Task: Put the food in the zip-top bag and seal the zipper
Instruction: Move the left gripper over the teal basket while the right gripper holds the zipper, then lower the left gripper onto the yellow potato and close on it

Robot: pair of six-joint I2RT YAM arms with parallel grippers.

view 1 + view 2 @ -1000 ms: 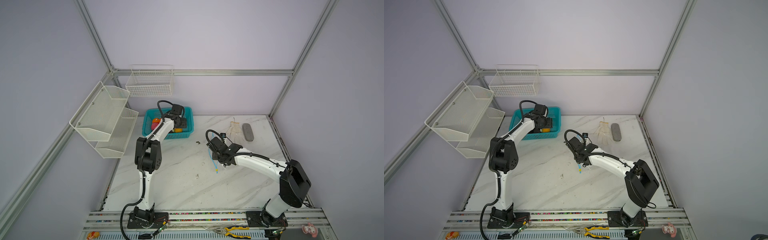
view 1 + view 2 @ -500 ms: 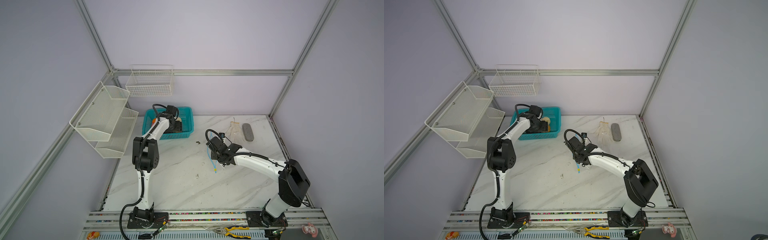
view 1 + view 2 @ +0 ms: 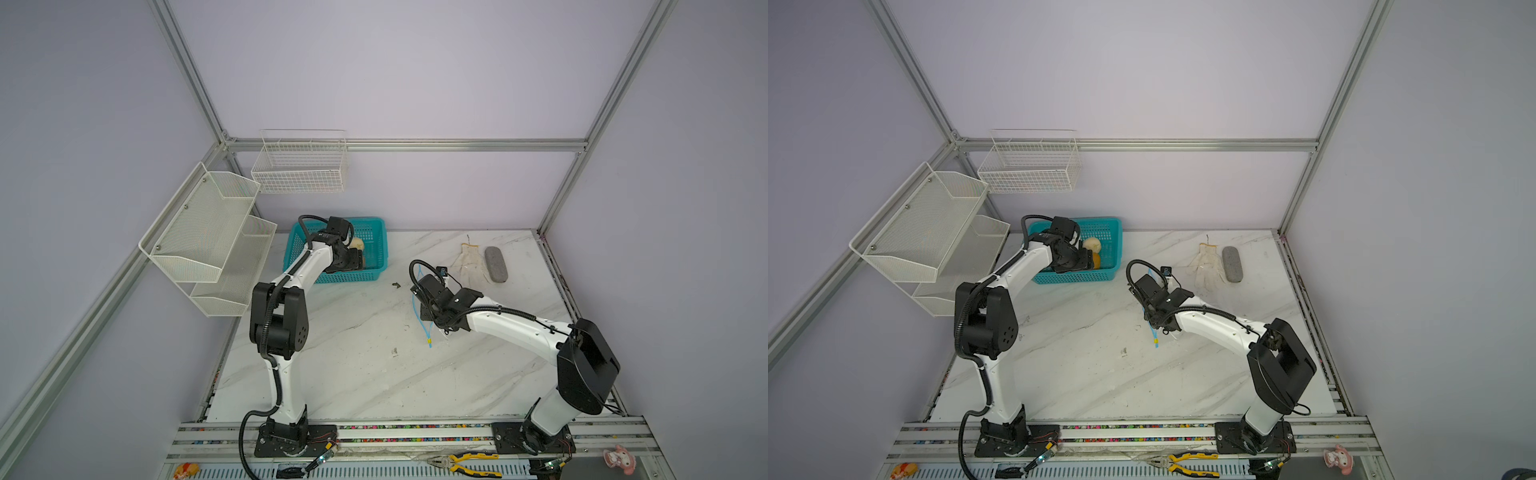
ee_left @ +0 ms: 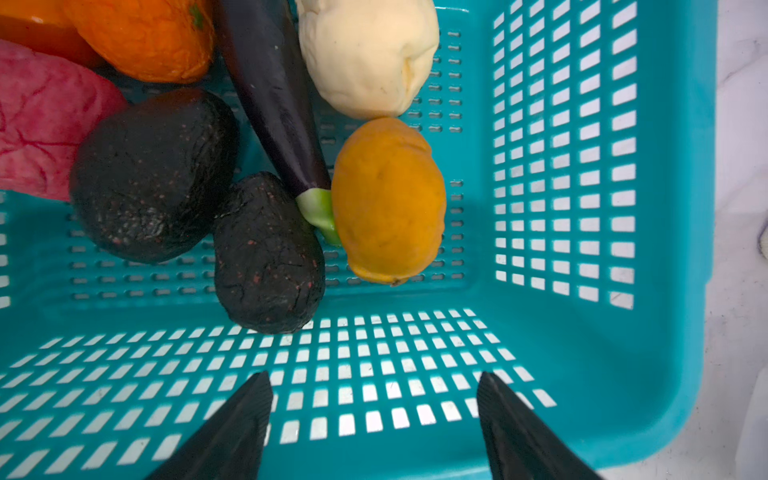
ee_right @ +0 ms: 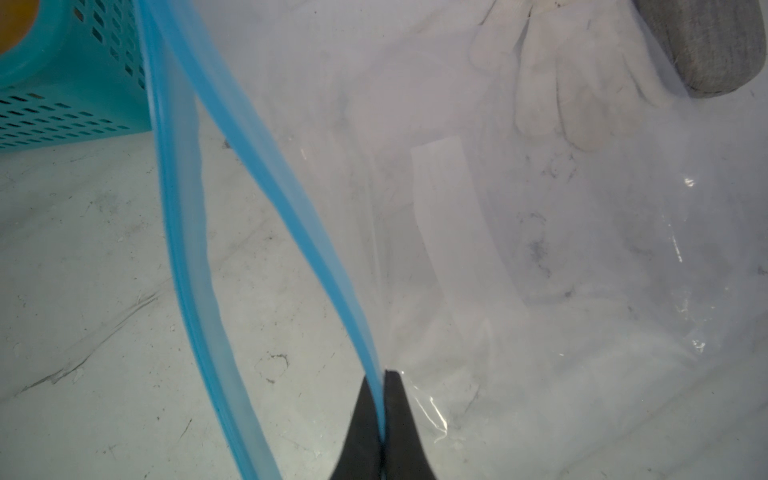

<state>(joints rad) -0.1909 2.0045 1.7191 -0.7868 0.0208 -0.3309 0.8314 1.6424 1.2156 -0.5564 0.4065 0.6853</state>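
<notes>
Food (image 4: 153,174) lies heaped in the teal basket (image 4: 561,166) at the far left corner of the surface (image 3: 365,374); the left hand (image 4: 372,376) is down in it, dragging it towards the front, released and empty. Near the middle, the right hand (image 5: 380,376) is clenched on one strip of the zipper (image 5: 249,137), the zip-top bag (image 5: 540,249) hanging with its mouth parted.

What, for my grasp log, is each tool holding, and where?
Right tool: the zip-top bag, by one lip of its zipper. Left tool: nothing, open in the basket.
</notes>
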